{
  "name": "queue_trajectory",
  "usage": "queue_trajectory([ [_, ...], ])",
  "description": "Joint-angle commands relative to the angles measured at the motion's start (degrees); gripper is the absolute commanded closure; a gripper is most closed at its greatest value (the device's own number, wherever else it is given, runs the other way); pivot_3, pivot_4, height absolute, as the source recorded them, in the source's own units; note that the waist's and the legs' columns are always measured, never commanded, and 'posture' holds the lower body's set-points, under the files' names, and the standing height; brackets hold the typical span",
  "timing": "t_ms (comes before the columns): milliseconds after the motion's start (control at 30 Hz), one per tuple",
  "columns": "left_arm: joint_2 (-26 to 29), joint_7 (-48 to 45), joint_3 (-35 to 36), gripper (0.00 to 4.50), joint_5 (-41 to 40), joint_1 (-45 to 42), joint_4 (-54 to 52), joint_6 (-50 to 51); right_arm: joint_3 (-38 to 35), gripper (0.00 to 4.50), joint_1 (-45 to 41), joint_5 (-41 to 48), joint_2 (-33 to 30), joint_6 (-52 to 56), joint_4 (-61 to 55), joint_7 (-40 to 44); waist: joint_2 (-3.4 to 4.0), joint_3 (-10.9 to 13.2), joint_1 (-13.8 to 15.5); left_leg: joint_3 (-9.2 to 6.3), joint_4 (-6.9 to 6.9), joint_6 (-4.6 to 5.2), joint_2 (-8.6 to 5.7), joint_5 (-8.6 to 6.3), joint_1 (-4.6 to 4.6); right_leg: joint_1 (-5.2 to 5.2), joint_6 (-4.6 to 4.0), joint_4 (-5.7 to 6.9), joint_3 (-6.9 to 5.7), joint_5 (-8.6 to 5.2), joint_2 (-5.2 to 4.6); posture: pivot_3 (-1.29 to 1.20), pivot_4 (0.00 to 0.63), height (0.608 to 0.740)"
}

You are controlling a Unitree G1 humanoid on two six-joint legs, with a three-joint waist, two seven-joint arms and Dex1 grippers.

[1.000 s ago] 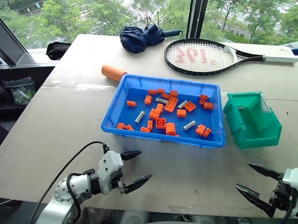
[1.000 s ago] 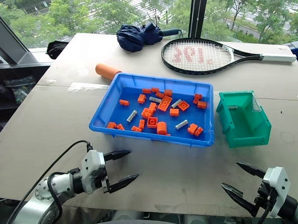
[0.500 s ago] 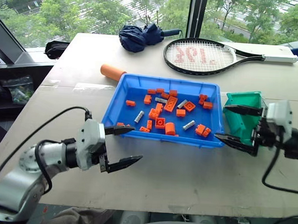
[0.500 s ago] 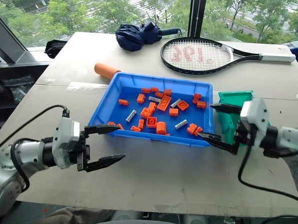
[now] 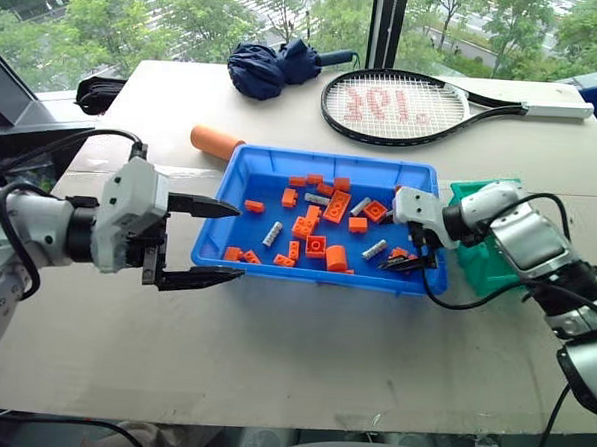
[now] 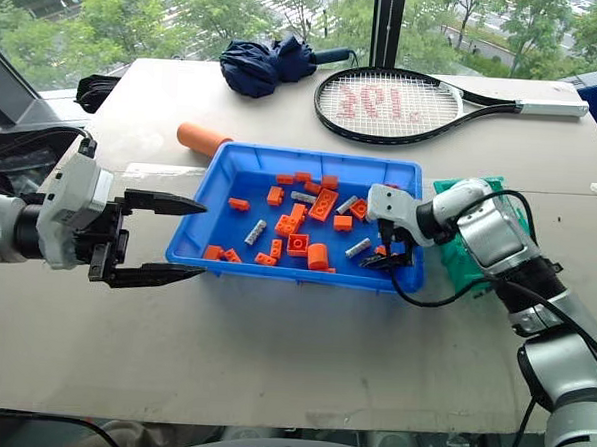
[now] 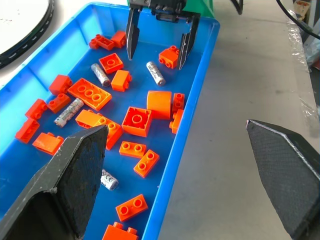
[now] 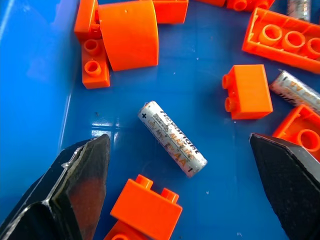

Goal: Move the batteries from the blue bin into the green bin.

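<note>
Black fingers of the right gripper [image 7: 157,42] are spread wide and lowered into the right end of the blue bin [image 5: 243,170], empty, with one of the batteries [image 8: 172,139] lying flat on the floor between them. Orange bricks [image 8: 249,91] are scattered around it, and further batteries are seen among them. The green bin [image 5: 484,261] is placed just beside the blue bin's right end. The left gripper [image 5: 199,240] is held wide, empty, beside the blue bin's left end.
</note>
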Motion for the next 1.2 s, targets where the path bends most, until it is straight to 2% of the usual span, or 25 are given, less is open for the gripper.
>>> queue_trajectory([
  [33,2.0,-1.0,1.7,0.0,-1.5,-1.5,-1.3,1.7,0.8,0.05,-1.7,-2.8,1.4,0.4,2.2,1.6,-0.01,0.0,0.1,-0.01,0.0,0.0,0.0,0.0,0.0,0.0,0.0,0.0,-0.02,0.0,0.0,0.0,0.15,0.74],
  [67,2.0,-0.9,1.7,0.0,-1.4,-2.0,-1.3,2.0,1.1,0.05,-1.9,-3.5,1.8,0.2,2.9,1.7,-0.01,0.0,0.1,-0.01,0.0,0.0,0.0,0.0,0.0,0.0,0.0,0.03,-0.01,0.0,-0.01,0.0,0.15,0.74],
  [167,2.0,-0.4,1.3,0.0,-1.9,-3.0,-1.7,3.2,1.5,0.74,-2.5,-5.2,3.1,0.1,4.4,2.2,0.0,0.0,0.0,0.01,0.01,-0.01,-0.01,0.0,0.02,0.0,0.01,0.05,0.01,0.0,-0.01,0.0,0.15,0.74],
  [200,1.9,-0.4,1.3,0.0,-2.0,-3.1,-1.9,3.5,1.4,1.26,-2.6,-5.4,3.4,0.2,4.4,2.4,0.0,0.0,0.0,0.01,0.01,-0.01,-0.01,0.01,0.02,0.0,0.0,0.06,0.01,0.01,0.0,0.0,0.15,0.74],
  [233,1.7,-0.4,1.2,0.0,-1.8,-3.1,-2.0,3.6,1.2,1.52,-2.6,-5.6,3.6,0.3,4.4,2.6,0.0,0.0,0.0,0.0,0.01,-0.02,-0.01,0.01,0.03,0.0,0.0,0.07,0.0,0.01,0.0,0.0,0.15,0.74],
  [367,1.1,-0.5,0.3,0.0,-1.1,-3.7,-2.2,3.3,0.6,3.45,-2.2,-5.9,3.6,1.1,3.3,3.4,0.0,0.0,0.0,0.0,0.0,-0.03,0.0,0.02,0.04,0.0,0.0,0.07,0.01,0.0,0.01,0.0,0.15,0.74],
  [400,0.6,-0.3,0.0,0.0,-1.6,-4.3,-2.1,3.4,0.3,3.81,-2.1,-5.9,3.5,1.3,2.9,3.5,0.0,0.0,0.0,0.0,0.0,-0.03,0.0,0.02,0.04,0.0,0.0,0.07,0.01,0.0,0.01,0.0,0.15,0.74],
  [433,0.2,0.0,-0.3,0.0,-2.1,-4.8,-2.2,3.6,0.0,4.44,-1.9,-5.8,3.4,1.7,2.4,3.4,0.0,0.0,0.0,-0.01,0.0,-0.03,0.0,0.02,0.04,0.0,0.0,0.07,0.0,0.01,0.0,0.0,0.15,0.74],
  [533,-0.9,0.4,-2.0,0.0,-2.6,-6.2,-3.4,4.1,-1.3,4.47,-1.5,-5.0,3.0,3.2,-0.1,3.7,0.0,0.0,0.1,-0.01,0.01,-0.03,-0.01,0.02,0.04,0.01,0.0,0.09,0.0,0.01,0.0,0.0,0.15,0.74],
  [600,-2.3,1.0,-3.0,0.0,-3.3,-8.0,-3.5,4.0,-4.8,4.47,-1.0,-2.7,1.0,6.2,-5.4,3.6,0.02,0.0,0.1,-0.01,0.01,-0.03,-0.01,0.02,0.02,0.0,0.0,0.08,0.0,0.01,0.0,0.0,0.15,0.74],
  [733,-6.2,3.7,-5.1,0.0,-5.8,-12.8,-3.9,5.5,-13.6,4.47,2.1,1.3,-5.2,14.2,-17.5,1.2,0.05,0.1,0.4,-0.08,0.05,-0.04,-0.03,0.02,-0.12,-0.06,0.01,0.08,-0.05,0.01,-0.04,0.0,0.15,0.74],
  [867,-9.6,5.0,-8.9,0.0,-4.4,-15.4,-3.6,5.1,-24.1,4.47,6.7,4.5,-13.2,21.8,-26.3,-2.2,0.04,0.1,0.5,-0.11,0.08,-0.02,-0.06,0.01,-0.17,-0.07,0.02,0.06,-0.08,0.01,-0.09,0.0,0.15,0.74],
  [1033,-13.0,3.5,-12.7,0.0,-2.9,-19.8,-0.8,3.5,-32.7,4.47,13.1,5.1,-20.2,28.5,-28.5,-7.5,0.03,0.1,0.3,-0.08,0.08,-0.01,-0.05,0.01,-0.14,-0.06,0.02,0.12,-0.05,0.01,-0.05,0.0,0.15,0.74],
  [1200,-15.4,0.3,-15.5,0.0,-0.6,-23.8,3.2,0.9,-35.8,4.47,18.6,4.6,-22.6,27.5,-27.5,-11.8,0.04,0.1,0.0,0.05,0.08,-0.01,-0.06,0.01,-0.08,-0.06,0.02,0.14,0.08,0.01,0.0,0.0,0.15,0.74],
])
